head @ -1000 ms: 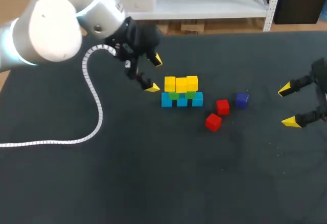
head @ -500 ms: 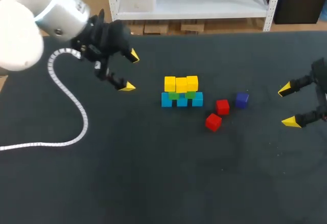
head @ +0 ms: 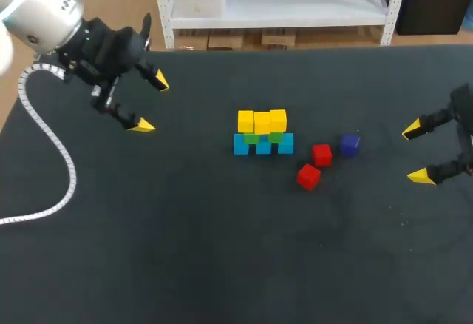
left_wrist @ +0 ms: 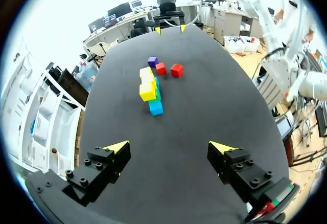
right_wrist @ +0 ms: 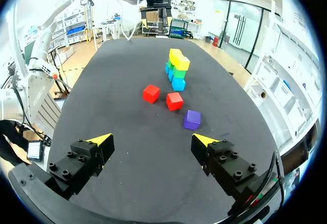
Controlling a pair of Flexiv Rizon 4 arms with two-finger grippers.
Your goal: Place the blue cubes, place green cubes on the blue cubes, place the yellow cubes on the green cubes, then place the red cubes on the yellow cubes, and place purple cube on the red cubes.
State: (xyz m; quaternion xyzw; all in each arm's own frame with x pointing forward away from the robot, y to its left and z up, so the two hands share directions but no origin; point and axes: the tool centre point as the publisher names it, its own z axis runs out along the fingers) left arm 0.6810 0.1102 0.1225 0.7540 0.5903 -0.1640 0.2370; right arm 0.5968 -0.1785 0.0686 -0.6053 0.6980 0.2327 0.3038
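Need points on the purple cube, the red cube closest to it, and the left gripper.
purple cube (head: 350, 143): head view, middle of its top face.
red cube (head: 321, 154): head view, centre of the one closest to the purple cube.
left gripper (head: 151, 103): head view, midway between its two yellow tips.

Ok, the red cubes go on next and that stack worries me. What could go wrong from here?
The two red cubes lie close together, one near the end of the stack and the purple cube; the open right gripper could knock a neighbour when picking. The yellow cubes look slightly uneven, so a red cube pressed on them might shift the row.
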